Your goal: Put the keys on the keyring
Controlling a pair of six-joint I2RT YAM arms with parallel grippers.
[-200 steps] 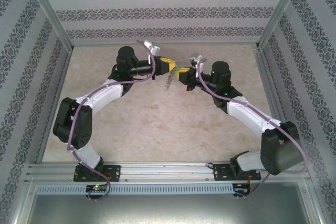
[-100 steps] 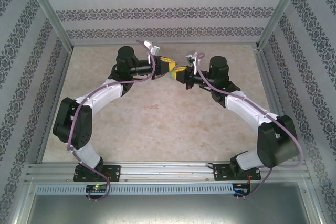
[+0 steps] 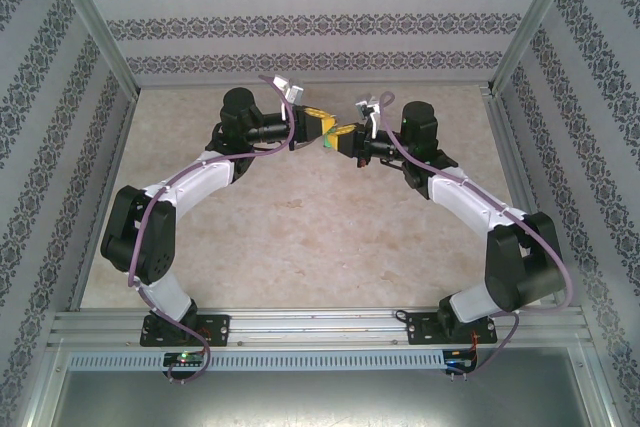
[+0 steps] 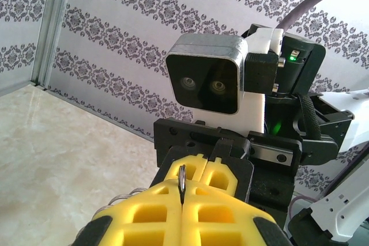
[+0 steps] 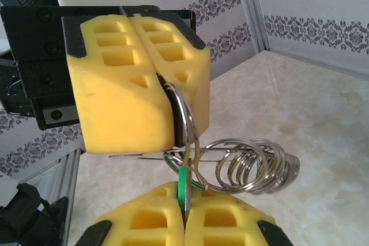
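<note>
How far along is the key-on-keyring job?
Done: both parts are off the table and meet mid-air. In hand: left gripper is shut on the keyring, and right gripper is shut on the green-headed key, whose upper end is against the ring. Left: can't tell whether the key is threaded on yet; after that, release.

We bend both arms in over the far part of the table (image 3: 300, 237), left gripper (image 3: 328, 130) and right gripper (image 3: 342, 133) squeezed tight, facing tip to tip.
</note>
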